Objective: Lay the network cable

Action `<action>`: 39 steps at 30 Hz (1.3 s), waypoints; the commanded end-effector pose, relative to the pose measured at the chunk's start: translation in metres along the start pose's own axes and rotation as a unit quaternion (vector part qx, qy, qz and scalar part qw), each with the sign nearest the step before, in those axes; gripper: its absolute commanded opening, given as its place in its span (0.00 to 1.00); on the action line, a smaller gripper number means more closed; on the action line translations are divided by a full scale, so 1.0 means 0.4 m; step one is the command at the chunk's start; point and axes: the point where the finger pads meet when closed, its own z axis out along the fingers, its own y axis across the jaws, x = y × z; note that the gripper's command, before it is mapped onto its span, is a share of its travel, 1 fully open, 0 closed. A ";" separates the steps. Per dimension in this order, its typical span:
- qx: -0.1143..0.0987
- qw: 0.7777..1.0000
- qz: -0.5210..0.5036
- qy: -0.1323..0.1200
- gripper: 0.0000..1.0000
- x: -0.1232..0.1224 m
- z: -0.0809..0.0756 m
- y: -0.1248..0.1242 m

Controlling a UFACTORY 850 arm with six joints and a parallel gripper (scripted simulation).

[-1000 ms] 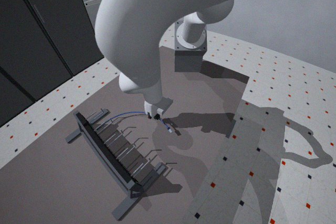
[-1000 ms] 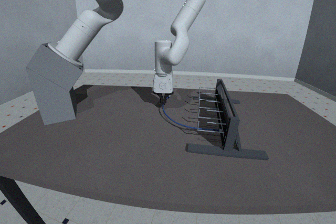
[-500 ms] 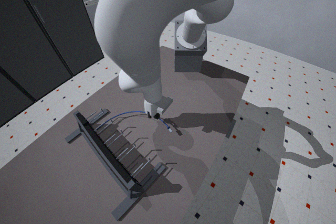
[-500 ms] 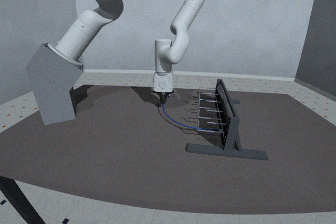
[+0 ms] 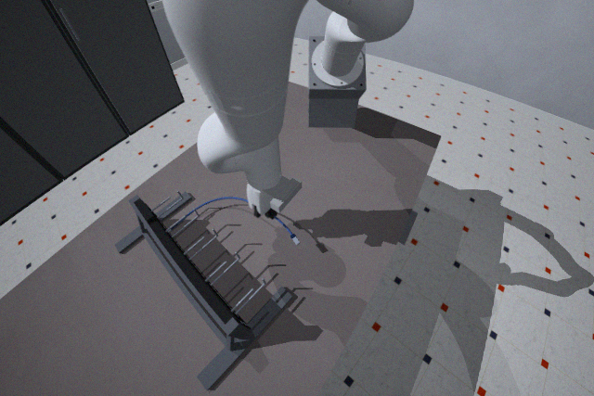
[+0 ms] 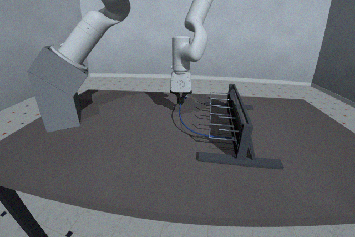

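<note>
A dark port panel (image 5: 191, 269) (image 6: 241, 119) stands upright on the brown table top, with several steel rods and rings (image 5: 218, 269) (image 6: 219, 114) sticking out of its face. The blue network cable (image 5: 215, 199) (image 6: 189, 129) leaves the panel's end, upper left in the top view and nearest in the exterior view. It arcs clear of the table top up to my gripper (image 5: 263, 213) (image 6: 180, 101). The gripper points straight down, in front of the rings, and is shut on the cable. The cable's free end with its pale plug (image 5: 294, 239) hangs past the fingers. I cannot tell whether the cable sits inside any ring.
The panel stands on two long grey feet (image 5: 215, 372) (image 6: 239, 161). The arm's grey pedestal (image 5: 333, 106) (image 6: 54, 96) is behind the gripper. Dark cabinets (image 5: 71, 70) line the left wall. Tiled floor (image 5: 503, 152) surrounds the table (image 5: 96, 334) (image 6: 128, 156).
</note>
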 end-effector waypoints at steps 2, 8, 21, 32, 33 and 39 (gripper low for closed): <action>0.006 1.000 0.013 0.004 0.00 0.039 -0.055 0.106; 0.007 1.000 0.023 0.007 0.00 0.072 -0.101 0.200; 0.007 0.999 0.042 0.007 0.00 0.133 -0.198 0.386; 0.007 0.999 0.049 0.006 0.00 0.151 -0.229 0.443; 0.007 0.999 0.049 0.006 0.00 0.151 -0.229 0.444; 0.007 0.999 0.049 0.006 0.00 0.144 -0.230 0.539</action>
